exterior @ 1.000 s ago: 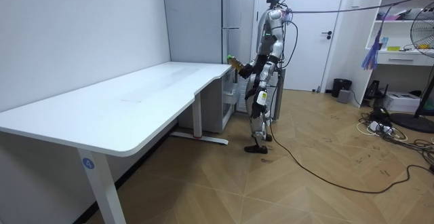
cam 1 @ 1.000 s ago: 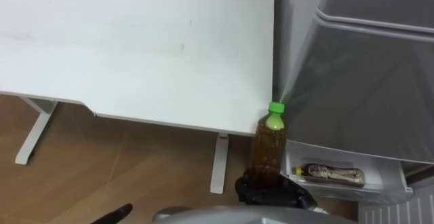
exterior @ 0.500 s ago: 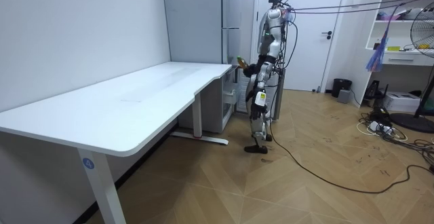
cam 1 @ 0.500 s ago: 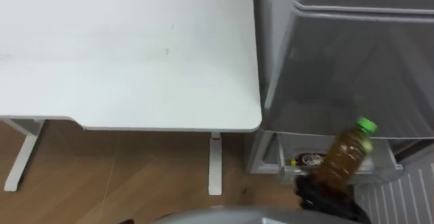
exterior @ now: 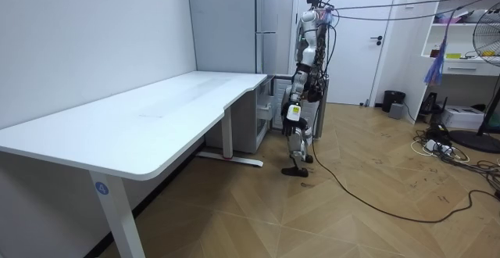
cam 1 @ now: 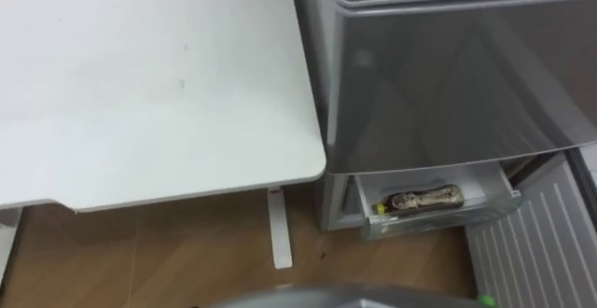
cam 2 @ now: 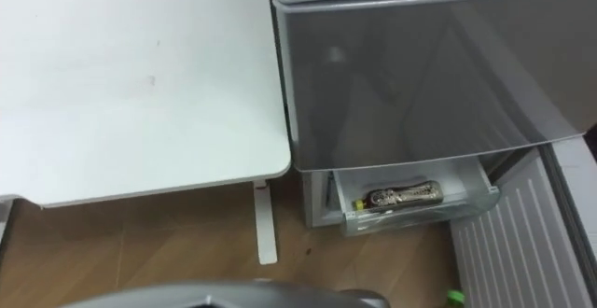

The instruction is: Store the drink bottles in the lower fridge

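A grey fridge (cam 1: 448, 75) stands right of the white table (cam 1: 140, 93). Its lower drawer (cam 1: 438, 217) is pulled open, and one brown drink bottle (cam 1: 424, 199) lies flat in it. The green cap (cam 1: 486, 299) of the tea bottle peeks in at the bottom edge, near the open lower door; the same green cap (cam 2: 454, 297) shows in the right eye view. The bottle's body and whatever holds it are below the picture. In the room view I stand facing the fridge, my left hand (exterior: 293, 112) hanging at my hip and my right arm drawn in close to my torso.
The lower door's ribbed white inner side (cam 1: 536, 247) stands open at the right of the drawer. A white table leg (cam 1: 277, 241) stands on the wood floor just left of the fridge. In the room view a door and shelves lie behind me.
The view has swung right, onto the fridge. The tea bottle, held up before the fridge half a second ago, has sunk to the bottom edge. In the room view my arm has drawn in.
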